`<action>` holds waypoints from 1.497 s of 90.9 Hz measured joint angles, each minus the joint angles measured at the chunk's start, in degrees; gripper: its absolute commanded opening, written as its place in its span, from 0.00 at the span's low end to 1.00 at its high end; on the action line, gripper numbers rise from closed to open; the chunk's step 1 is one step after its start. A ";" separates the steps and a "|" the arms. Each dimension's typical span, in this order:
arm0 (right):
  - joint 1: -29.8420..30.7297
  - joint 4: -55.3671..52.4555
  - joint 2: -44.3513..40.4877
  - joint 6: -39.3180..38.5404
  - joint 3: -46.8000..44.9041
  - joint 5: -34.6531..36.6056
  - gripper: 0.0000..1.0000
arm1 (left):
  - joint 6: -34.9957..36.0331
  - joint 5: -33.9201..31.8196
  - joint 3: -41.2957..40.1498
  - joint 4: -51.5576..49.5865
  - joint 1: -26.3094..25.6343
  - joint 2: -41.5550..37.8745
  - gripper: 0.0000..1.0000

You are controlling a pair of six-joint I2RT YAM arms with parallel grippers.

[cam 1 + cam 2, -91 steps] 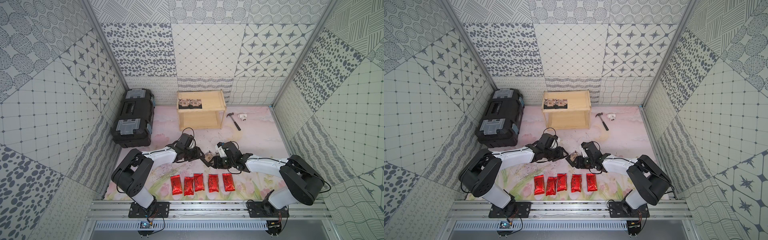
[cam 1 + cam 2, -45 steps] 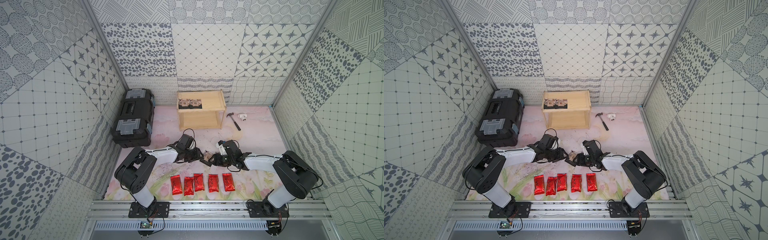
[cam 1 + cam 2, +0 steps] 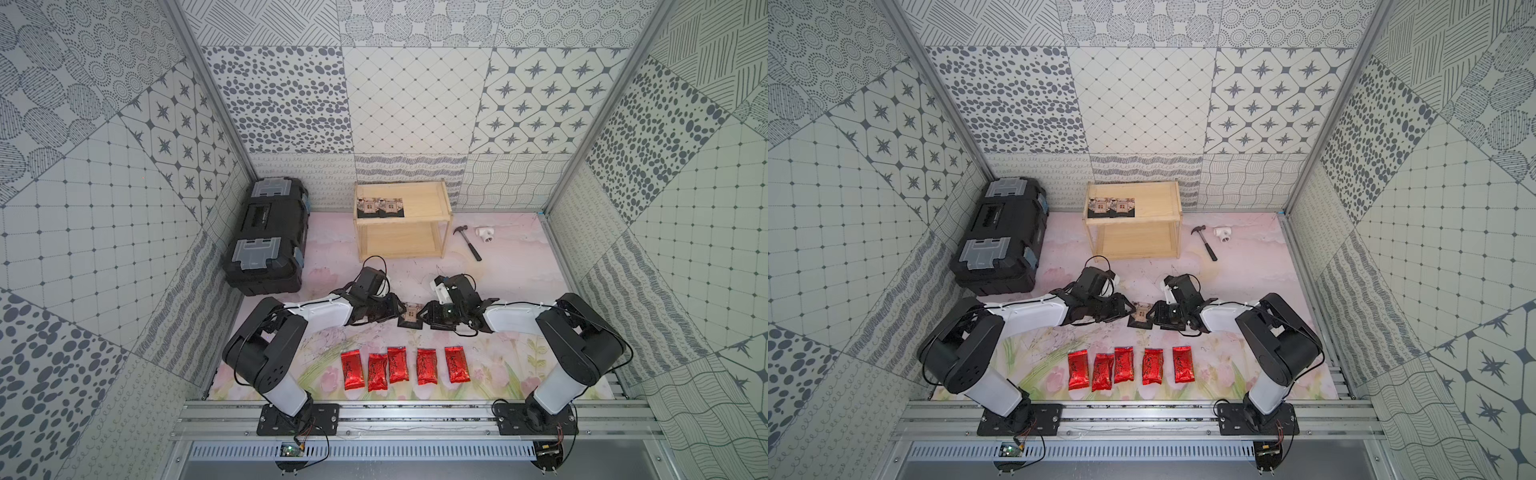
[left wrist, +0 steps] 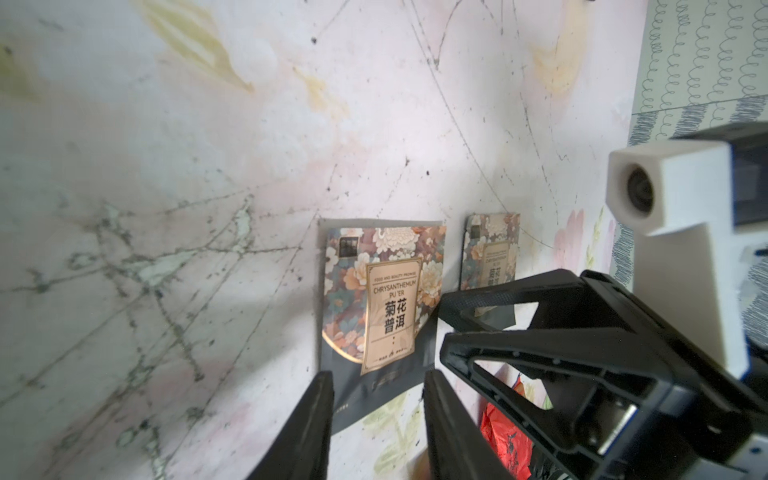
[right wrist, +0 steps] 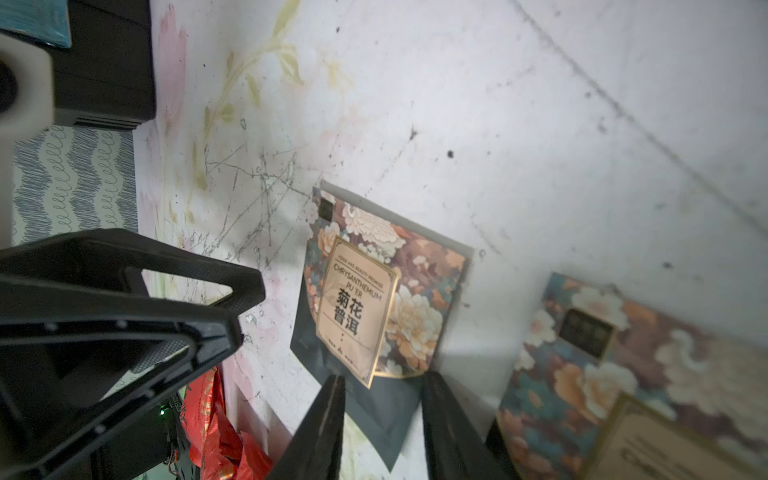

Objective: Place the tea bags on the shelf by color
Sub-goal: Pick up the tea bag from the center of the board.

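Note:
Two black tea bags with flowered labels lie mid-table; in both top views only one [image 3: 411, 312] [image 3: 1143, 312] shows between my grippers. My left gripper [image 4: 379, 374] [image 3: 395, 309] is open, its fingers astride the dark end of one black tea bag [image 4: 380, 291]; a second [image 4: 490, 253] lies beyond, partly behind the right gripper's fingers [image 4: 540, 299]. My right gripper [image 5: 385, 377] [image 3: 428, 316] is open, a black tea bag's [image 5: 374, 299] dark corner between its fingers, another [image 5: 602, 374] close beside. Several red tea bags [image 3: 426, 366] lie in a front row. Two black ones [image 3: 380, 206] sit on the shelf's [image 3: 424, 199] top board.
A large black toolbox [image 3: 270, 237] stands at the back left by the wall. A hammer [image 3: 469, 243] and a small white fitting [image 3: 485, 234] lie right of the shelf. The shelf's lower board [image 3: 399, 241] is bare.
Both arms have shifted only slightly around the black tea bags in the middle. The red tea bags and the shelf stand as before.

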 measured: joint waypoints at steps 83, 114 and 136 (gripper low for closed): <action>-2.38 5.75 0.83 4.81 -1.75 -2.86 0.31 | 0.17 0.17 -2.75 10.19 -1.01 4.81 0.37; -2.64 13.97 4.31 11.87 -2.99 -6.75 0.22 | 0.15 0.20 -4.63 13.55 -1.01 4.50 0.37; -2.71 18.10 5.57 15.02 -2.99 -8.94 0.00 | 0.17 -0.28 -5.46 13.03 -1.01 2.91 0.40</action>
